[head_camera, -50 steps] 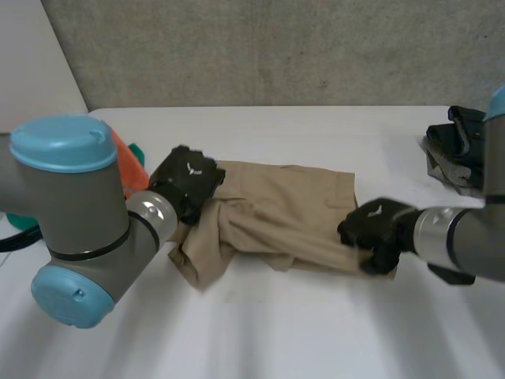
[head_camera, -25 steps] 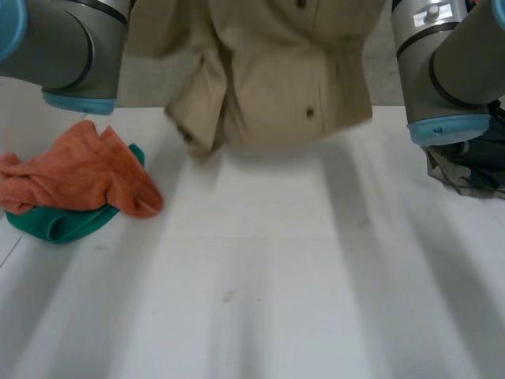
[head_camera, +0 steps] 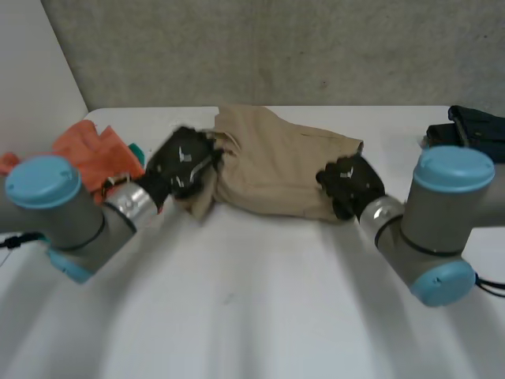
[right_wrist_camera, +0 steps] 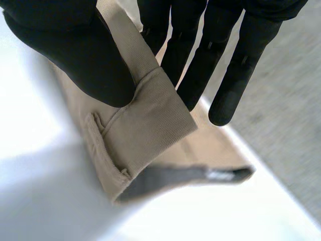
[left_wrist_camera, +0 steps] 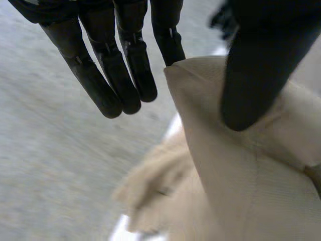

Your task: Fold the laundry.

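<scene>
The tan garment (head_camera: 276, 166) is matt, finely ribbed woven cloth; the white table (head_camera: 260, 316) looks smooth.

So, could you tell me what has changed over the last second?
The beige garment, hoisted off the table half a second ago, is back down, nearer the far edge than at first. The left hand is letting go of one end; the right hand still pinches the other. The orange cloth and dark clothes stayed put.

A beige garment lies bunched on the table
</scene>
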`<state>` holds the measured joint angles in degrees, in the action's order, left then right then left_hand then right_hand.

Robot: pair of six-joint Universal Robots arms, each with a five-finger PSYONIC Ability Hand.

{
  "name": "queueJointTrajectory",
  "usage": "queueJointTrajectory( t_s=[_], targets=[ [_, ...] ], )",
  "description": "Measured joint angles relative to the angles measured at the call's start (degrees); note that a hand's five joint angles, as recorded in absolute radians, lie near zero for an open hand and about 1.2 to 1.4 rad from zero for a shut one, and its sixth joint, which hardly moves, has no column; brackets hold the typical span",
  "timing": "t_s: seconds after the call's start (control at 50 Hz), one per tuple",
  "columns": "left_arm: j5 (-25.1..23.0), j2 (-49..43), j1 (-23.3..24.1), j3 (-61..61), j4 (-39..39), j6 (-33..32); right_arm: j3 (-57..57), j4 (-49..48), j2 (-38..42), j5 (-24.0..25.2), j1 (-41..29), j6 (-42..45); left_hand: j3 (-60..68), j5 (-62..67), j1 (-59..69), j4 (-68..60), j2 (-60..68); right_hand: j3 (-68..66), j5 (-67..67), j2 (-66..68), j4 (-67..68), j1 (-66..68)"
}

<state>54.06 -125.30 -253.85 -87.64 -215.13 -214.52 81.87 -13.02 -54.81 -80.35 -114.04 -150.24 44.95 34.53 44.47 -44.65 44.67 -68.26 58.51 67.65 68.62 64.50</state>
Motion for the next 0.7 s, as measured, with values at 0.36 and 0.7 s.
queueJointTrajectory(
  t_s=[0.36, 0.7],
  targets=[
    [-3.61, 14.13, -4.24, -6.02, 25.36, -9.21, 4.17, 9.47, -5.66, -0.18, 0.78, -3.01, -32.95, -31.56, -32.08, 33.27, -32.98, 0.0, 0.0, 0.0, 0.0, -0.02],
    [5.75, 21.51, -6.56, 0.99, 40.41, 31.89, 5.14, 9.95, -5.84, -0.47, 0.04, -2.57, -12.95, -12.31, -11.66, 12.36, -12.64, 0.0, 0.0, 0.0, 0.0, -0.02]
  ],
)
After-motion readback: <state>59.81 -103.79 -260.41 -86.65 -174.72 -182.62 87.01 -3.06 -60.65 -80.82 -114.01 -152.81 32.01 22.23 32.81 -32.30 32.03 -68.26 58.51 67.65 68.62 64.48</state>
